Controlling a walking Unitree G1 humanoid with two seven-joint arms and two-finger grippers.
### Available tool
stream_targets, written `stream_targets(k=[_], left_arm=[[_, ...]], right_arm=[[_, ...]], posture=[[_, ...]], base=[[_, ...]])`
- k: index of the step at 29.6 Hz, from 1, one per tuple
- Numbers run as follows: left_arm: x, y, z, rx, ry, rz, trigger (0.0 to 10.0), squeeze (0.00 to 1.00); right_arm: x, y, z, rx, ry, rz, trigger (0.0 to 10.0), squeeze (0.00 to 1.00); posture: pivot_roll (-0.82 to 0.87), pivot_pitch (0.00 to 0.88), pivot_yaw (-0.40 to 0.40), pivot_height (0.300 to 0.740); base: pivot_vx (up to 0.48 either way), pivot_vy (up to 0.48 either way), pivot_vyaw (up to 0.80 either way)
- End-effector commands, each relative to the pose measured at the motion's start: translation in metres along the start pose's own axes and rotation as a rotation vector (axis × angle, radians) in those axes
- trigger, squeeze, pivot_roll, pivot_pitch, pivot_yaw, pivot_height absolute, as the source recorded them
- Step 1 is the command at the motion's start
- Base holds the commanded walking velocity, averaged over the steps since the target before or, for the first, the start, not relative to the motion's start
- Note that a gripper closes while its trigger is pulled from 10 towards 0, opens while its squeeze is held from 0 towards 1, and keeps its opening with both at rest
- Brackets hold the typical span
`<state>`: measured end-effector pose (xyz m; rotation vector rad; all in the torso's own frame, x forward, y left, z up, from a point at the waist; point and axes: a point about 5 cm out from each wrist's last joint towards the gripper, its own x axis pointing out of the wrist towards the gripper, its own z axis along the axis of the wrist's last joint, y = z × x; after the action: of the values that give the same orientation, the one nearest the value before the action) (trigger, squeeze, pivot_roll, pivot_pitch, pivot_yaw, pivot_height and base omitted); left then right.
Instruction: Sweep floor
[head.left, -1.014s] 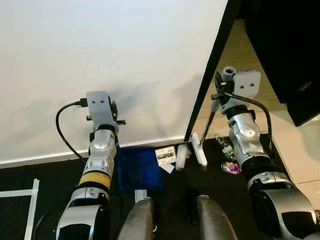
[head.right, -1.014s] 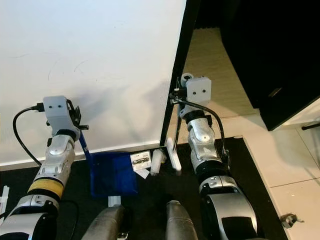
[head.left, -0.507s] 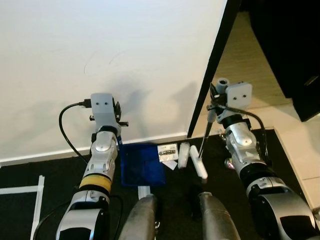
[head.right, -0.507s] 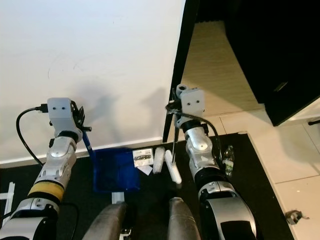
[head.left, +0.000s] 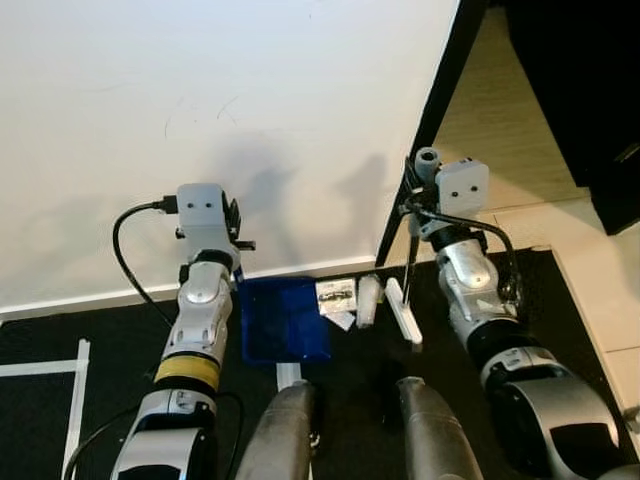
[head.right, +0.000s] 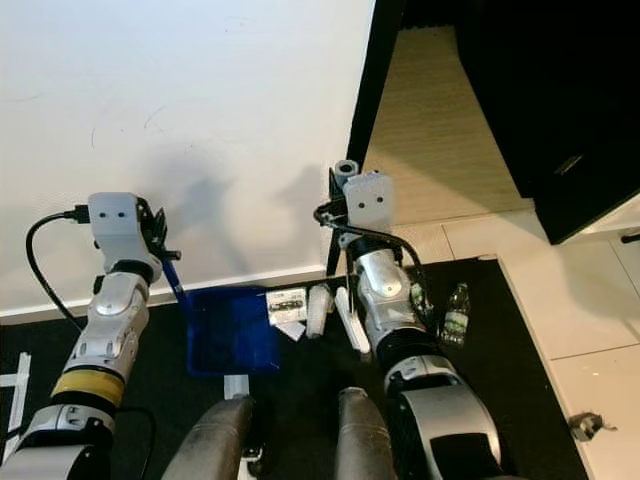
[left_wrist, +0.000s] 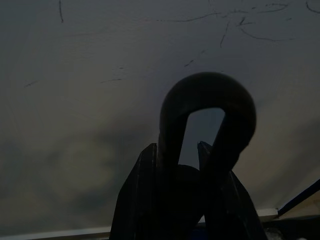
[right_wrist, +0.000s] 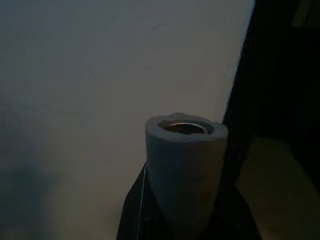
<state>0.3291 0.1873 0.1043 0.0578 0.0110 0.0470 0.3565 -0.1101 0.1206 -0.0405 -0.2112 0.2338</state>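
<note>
Blue plastic dustpan (head.left: 284, 320) flat on the dark floor mat (head.left: 80, 330) at the white wall's foot, its looped handle pinched in the left gripper (left_wrist: 186, 165). Just beside the dustpan, white litter — printed card (head.left: 334, 292), small cylinder (head.left: 367, 301) — not yet swept in. Beyond the litter, white broom head (head.left: 403, 311), its grey pole clamped in the right gripper (right_wrist: 180, 210); most sweeping seemingly left.

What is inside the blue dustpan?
The blue dustpan looks bare inside: just its blue tray. The paper scraps and the white tube lie on the black floor beside it, not in it. Whether small dust is inside is too fine to tell.
</note>
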Motion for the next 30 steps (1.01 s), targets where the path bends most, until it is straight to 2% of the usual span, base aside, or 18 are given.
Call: stream_targets(k=[1,5,7,12,13,14,16,17,22,23,25,30], left_arm=[[-0.01,-0.01,-0.022,-0.025,0.1,-0.054,10.0,0.0],[-0.016,-0.006,-0.033,-0.042,0.156,-0.047,10.0,0.0],[-0.018,-0.008,-0.037,-0.056,0.18,-0.063,10.0,0.0],[-0.018,-0.012,-0.037,-0.066,0.19,-0.077,10.0,0.0],[-0.018,-0.015,-0.035,-0.07,0.187,-0.087,10.0,0.0],[-0.018,-0.015,-0.035,-0.07,0.187,-0.087,10.0,0.0],[-0.017,-0.015,-0.033,-0.071,0.185,-0.092,10.0,0.0],[-0.017,-0.015,-0.033,-0.071,0.185,-0.092,10.0,0.0],[-0.017,-0.013,-0.031,-0.068,0.185,-0.101,10.0,0.0],[-0.017,-0.013,-0.031,-0.068,0.185,-0.101,10.0,0.0],[-0.016,-0.014,-0.03,-0.067,0.186,-0.102,10.0,0.0],[-0.014,-0.016,-0.029,-0.069,0.186,-0.104,10.0,0.0]], right_arm=[[-0.007,0.002,-0.011,0.063,0.04,-0.024,10.0,0.0],[-0.005,0.014,-0.009,0.209,0.003,-0.003,10.0,0.0],[-0.002,0.021,-0.007,0.28,-0.009,0.028,10.0,0.0],[0.001,0.031,-0.005,0.316,-0.012,0.073,10.0,0.0],[0.005,0.043,0.0,0.336,-0.026,0.136,10.0,0.0],[0.005,0.043,0.0,0.336,-0.026,0.136,10.0,0.0],[0.01,0.058,0.007,0.378,-0.046,0.219,10.0,0.0],[0.01,0.058,0.007,0.378,-0.046,0.219,10.0,0.0],[0.015,0.091,0.019,0.49,-0.078,0.406,10.0,0.0],[0.015,0.091,0.019,0.49,-0.078,0.406,10.0,0.0],[0.013,0.101,0.021,0.522,-0.084,0.472,10.0,0.0],[0.01,0.108,0.023,0.518,-0.109,0.545,10.0,0.0]], posture=[[0.15,0.346,0.013,0.74],[0.17,0.364,0.014,0.74],[0.17,0.367,0.012,0.74],[0.18,0.364,0.008,0.74],[0.19,0.36,0.008,0.74],[0.19,0.36,0.008,0.74],[0.2,0.353,0.011,0.74],[0.2,0.353,0.011,0.74],[0.21,0.345,0.017,0.74],[0.21,0.345,0.017,0.74],[0.2,0.341,0.017,0.74],[0.18,0.338,0.013,0.74]], base=[[0.0,0.0,0.0],[0.0,0.0,0.0],[0.0,0.0,0.0],[0.0,0.0,0.0],[0.0,0.0,0.0],[0.0,0.0,0.0],[0.0,0.0,0.0],[0.0,0.0,0.0],[0.0,0.0,0.0],[0.0,0.0,0.0],[0.0,0.0,0.0],[0.0,0.0,0.0]])
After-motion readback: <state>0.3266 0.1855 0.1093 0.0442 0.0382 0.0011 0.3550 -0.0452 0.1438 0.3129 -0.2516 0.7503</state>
